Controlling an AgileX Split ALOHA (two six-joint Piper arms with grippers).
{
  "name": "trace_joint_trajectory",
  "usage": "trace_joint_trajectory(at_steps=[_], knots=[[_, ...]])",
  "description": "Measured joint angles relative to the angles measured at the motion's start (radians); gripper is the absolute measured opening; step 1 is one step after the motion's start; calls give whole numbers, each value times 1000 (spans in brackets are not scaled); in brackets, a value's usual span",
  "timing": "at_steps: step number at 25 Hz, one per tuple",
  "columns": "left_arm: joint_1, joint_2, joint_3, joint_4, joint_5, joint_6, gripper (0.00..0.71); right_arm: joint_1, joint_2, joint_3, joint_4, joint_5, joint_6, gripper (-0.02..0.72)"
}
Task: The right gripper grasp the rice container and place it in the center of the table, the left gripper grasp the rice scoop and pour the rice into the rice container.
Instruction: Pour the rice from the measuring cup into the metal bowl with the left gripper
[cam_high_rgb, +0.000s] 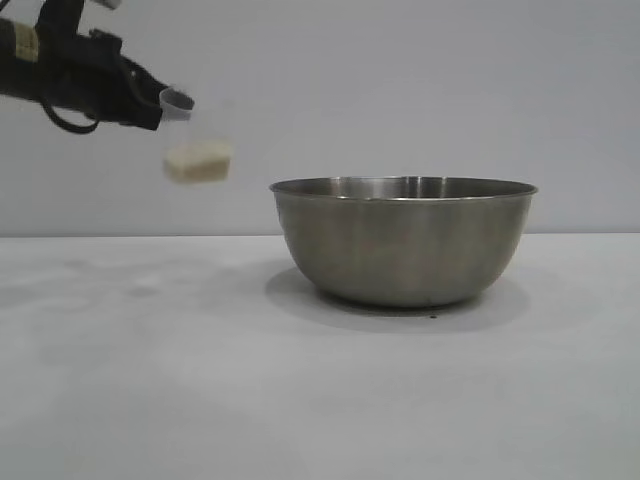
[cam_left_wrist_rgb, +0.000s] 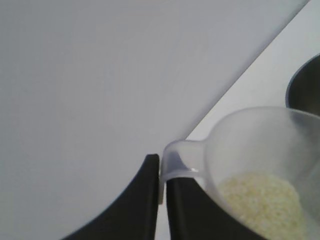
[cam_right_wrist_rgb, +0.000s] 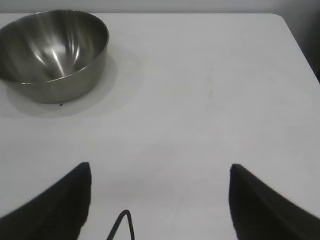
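The steel rice container (cam_high_rgb: 403, 240) stands upright on the white table (cam_high_rgb: 150, 380), a little right of the middle; its inside (cam_right_wrist_rgb: 50, 47) holds nothing that I can see. High at the upper left, my left gripper (cam_high_rgb: 160, 108) is shut on the handle of the translucent rice scoop (cam_high_rgb: 198, 155), which hangs in the air left of the container. Rice (cam_left_wrist_rgb: 262, 202) fills the scoop's bottom (cam_left_wrist_rgb: 260, 150); the two fingers (cam_left_wrist_rgb: 161, 172) pinch the thin handle. My right gripper (cam_right_wrist_rgb: 160, 172) is open above bare table, well away from the container.
A grey wall rises behind the table. The table's far edge and corner (cam_right_wrist_rgb: 280, 20) show in the right wrist view. A thin black cable loop (cam_right_wrist_rgb: 122, 225) hangs between the right fingers.
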Motion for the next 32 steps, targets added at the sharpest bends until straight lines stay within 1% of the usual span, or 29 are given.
trace_joint_trajectory(at_steps=[3,5,7,9,13,17,20,25,30,32], knots=[[-64,0,-38,6,85,155,0,0,0,0,0,0,0,472],[-117,0,-55,6,136,296,0,0,0,0,0,0,0,472],[-162,0,-65,6,161,430,0,0,0,0,0,0,0,472],[-205,0,-71,2,171,608,0,0,0,0,0,0,0,472],[-259,0,-71,-62,198,961,0,0,0,0,0,0,0,472],[-286,0,-71,-78,208,1216,0,0,0,0,0,0,0,472],[-295,2,-71,-86,209,1408,0,0,0,0,0,0,0,472],[-296,5,-71,-87,196,1626,0,0,0,0,0,0,0,472],[-296,6,-71,-87,102,1716,0,0,0,0,0,0,0,472],[-296,6,-71,-87,87,1722,0,0,0,0,0,0,0,472]])
